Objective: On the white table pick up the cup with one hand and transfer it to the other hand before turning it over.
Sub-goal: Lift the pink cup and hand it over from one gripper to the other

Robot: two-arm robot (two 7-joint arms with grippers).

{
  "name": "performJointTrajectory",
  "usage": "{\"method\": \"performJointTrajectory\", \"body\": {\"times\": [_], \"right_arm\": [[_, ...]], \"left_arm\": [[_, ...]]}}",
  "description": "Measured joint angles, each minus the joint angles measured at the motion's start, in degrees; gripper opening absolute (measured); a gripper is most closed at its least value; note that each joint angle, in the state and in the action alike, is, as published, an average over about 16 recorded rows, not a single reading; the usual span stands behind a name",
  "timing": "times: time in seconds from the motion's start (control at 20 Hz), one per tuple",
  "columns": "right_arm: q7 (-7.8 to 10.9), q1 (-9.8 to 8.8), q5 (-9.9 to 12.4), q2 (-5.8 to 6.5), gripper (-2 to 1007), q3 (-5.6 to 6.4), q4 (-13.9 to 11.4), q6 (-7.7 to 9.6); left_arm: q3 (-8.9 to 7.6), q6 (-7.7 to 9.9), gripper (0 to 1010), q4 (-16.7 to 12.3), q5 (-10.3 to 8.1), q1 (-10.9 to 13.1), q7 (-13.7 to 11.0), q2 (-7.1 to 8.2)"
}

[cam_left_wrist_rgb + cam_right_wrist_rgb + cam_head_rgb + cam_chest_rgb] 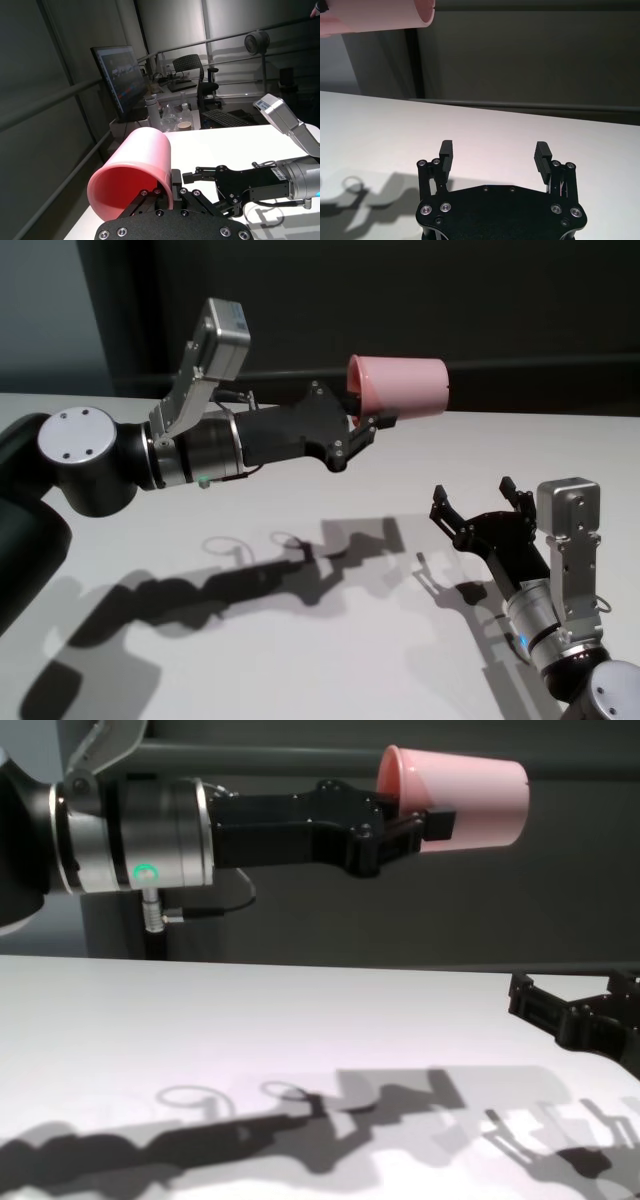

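Head view shows the left gripper (372, 421) raised well above the white table (250, 640), its arm reaching across from the left side of the scene. The fingers are pressed together on the rim of the cup (398, 386), pinching the wall at the open end. The cup is pink and lies on its side in the air, with the mouth facing the gripper and the flat base pointing toward the robot's right. It touches nothing but the left gripper. Left wrist view confirms the hold: the cup (132, 172) sits directly ahead of the left gripper (167, 192), with one finger inside the mouth and one outside the wall. Chest view shows the cup (455, 796) level with the dark wall behind the table, high over the tabletop (300, 1050). The right gripper (478, 502) sits lower and closer to the robot's right side, just above the table, below the cup and apart from it. Its fingers are spread wide with nothing between them, as the right wrist view shows (495, 155); in that view the cup (380, 15) appears in the upper corner, well apart from the right gripper. Shadows of both arms fall on the table.
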Motion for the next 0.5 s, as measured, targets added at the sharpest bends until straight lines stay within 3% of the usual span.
{"method": "performJointTrajectory", "body": {"times": [0.5], "right_arm": [[0.22, -0.10, 0.1, -0.15, 1001, 0.31, 0.0, -0.04]], "left_arm": [[0.04, -0.01, 48, 0.0, 0.06, 0.0, -0.1, 0.01]]}}
